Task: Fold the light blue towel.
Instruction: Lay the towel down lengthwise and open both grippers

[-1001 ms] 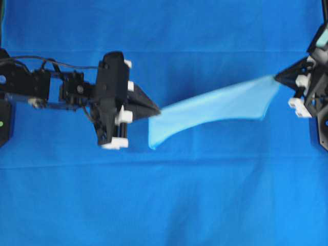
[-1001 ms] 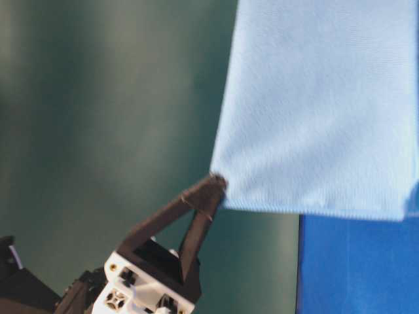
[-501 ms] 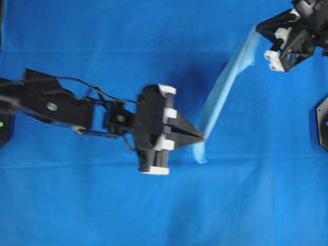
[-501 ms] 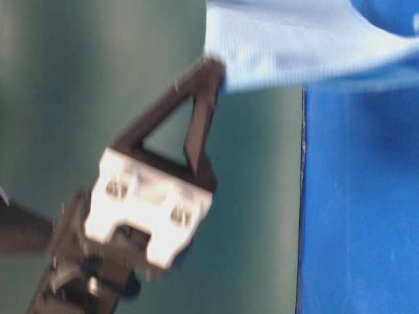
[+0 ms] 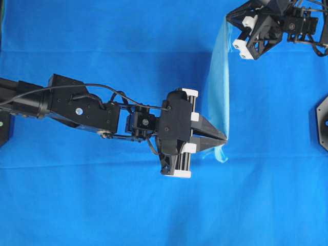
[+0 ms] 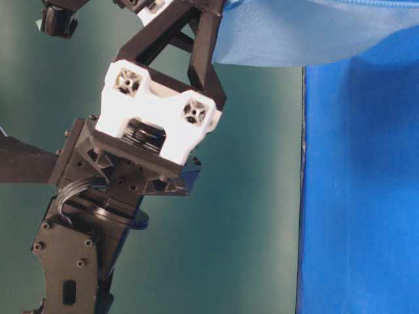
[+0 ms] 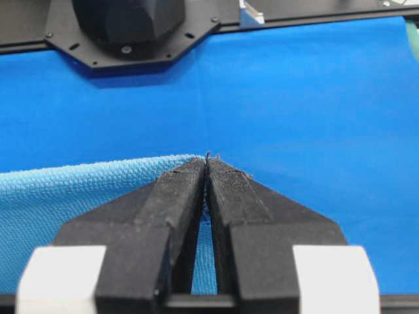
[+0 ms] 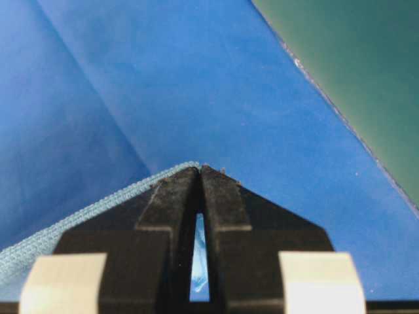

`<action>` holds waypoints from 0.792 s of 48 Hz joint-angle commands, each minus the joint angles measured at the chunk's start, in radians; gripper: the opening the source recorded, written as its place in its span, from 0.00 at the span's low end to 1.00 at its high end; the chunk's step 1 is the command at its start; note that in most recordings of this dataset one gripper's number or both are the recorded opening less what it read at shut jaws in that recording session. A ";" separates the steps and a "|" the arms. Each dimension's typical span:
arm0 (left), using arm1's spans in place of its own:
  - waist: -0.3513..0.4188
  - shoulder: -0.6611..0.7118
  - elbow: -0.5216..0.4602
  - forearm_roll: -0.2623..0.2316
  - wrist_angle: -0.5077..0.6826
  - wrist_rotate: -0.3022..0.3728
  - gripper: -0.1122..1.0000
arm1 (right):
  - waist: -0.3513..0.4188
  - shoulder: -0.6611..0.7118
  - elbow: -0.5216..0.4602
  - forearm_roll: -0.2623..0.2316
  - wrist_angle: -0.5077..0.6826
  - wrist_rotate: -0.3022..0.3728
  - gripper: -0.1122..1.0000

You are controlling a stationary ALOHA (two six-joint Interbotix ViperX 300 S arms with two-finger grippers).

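Observation:
The light blue towel [image 5: 219,92] hangs stretched in the air between both grippers, seen edge-on from overhead as a narrow band. My left gripper [image 5: 225,138] is shut on its near corner at centre right. My right gripper [image 5: 228,17] is shut on the far corner at the top right. In the left wrist view the towel [image 7: 78,196] runs off to the left from the pinched tips of the left gripper [image 7: 207,159]. The right wrist view shows the towel's hem [image 8: 98,209] leaving the closed right gripper [image 8: 200,169]. At table level the towel [image 6: 308,29] spans the top.
The deep blue table cloth [image 5: 102,205] covers the whole table. Its edge [image 6: 302,196] meets a green backdrop in the table-level view. The right arm's black base [image 5: 323,123] sits at the right edge, and the left arm [image 5: 77,107] lies across the left half.
Both grippers carried the towel: the left one moved right and toward the front, the right one swung to the far top. The towel turned from a sideways span to a front-to-back one.

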 commanded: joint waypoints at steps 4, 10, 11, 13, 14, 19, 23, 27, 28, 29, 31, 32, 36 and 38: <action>-0.037 0.014 -0.064 0.005 -0.020 0.003 0.13 | -0.040 -0.048 0.002 -0.009 0.017 0.002 0.12; -0.041 0.069 -0.135 0.005 -0.023 0.003 0.13 | -0.046 -0.109 0.046 -0.009 0.037 0.002 0.12; -0.043 0.081 -0.149 0.005 -0.023 0.003 0.13 | -0.046 -0.120 0.052 -0.011 0.044 0.003 0.12; -0.044 0.103 -0.178 0.003 -0.025 0.005 0.13 | -0.046 -0.141 0.064 -0.008 0.058 0.005 0.12; -0.046 0.121 -0.202 0.005 -0.025 0.005 0.13 | -0.046 -0.150 0.071 -0.006 0.067 0.005 0.12; -0.046 0.181 -0.276 0.005 -0.026 0.005 0.13 | -0.046 -0.189 0.097 -0.003 0.118 0.005 0.12; -0.044 0.221 -0.319 0.005 -0.026 0.005 0.13 | -0.046 -0.198 0.114 0.000 0.155 0.003 0.12; -0.043 0.249 -0.344 0.005 -0.026 0.003 0.13 | -0.044 -0.186 0.118 0.000 0.163 0.002 0.12; -0.043 0.252 -0.345 0.005 -0.026 0.003 0.13 | -0.046 -0.178 0.118 -0.002 0.160 0.002 0.12; -0.043 0.255 -0.344 0.005 -0.026 0.003 0.13 | -0.046 -0.169 0.117 0.000 0.155 0.002 0.12; -0.041 0.255 -0.336 0.005 -0.026 0.002 0.13 | -0.044 -0.147 0.114 0.000 0.143 0.002 0.12; -0.043 0.253 -0.331 0.005 -0.026 0.002 0.13 | -0.044 -0.135 0.110 -0.002 0.135 0.002 0.12; -0.041 0.242 -0.293 0.003 -0.034 -0.012 0.13 | -0.046 -0.066 0.089 -0.003 0.087 0.002 0.12; -0.041 0.233 -0.267 0.003 -0.041 -0.018 0.13 | -0.046 -0.031 0.074 -0.003 0.064 0.002 0.12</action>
